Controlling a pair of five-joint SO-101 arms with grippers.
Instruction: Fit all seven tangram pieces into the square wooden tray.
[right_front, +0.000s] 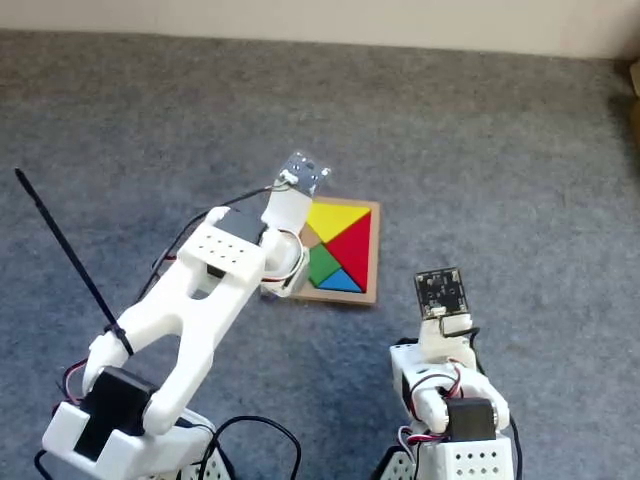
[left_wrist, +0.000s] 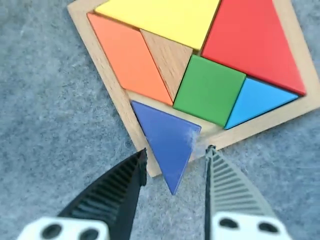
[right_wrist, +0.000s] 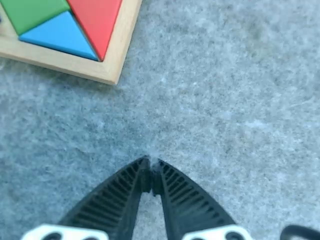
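Tray (right_front: 375, 255) partly hidden under left arm (right_front: 200, 290); left pincer (left_wrist: 176, 150) apart around dark blue triangle (left_wrist: 167, 142), right pincer (right_wrist: 151, 162) together

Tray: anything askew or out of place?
Yes. The dark blue triangle is not seated: it lies askew across the rim of the tray, its tip out over the carpet, inside the open left gripper. Bare wood shows in the slot beside it. The other six pieces sit flat.
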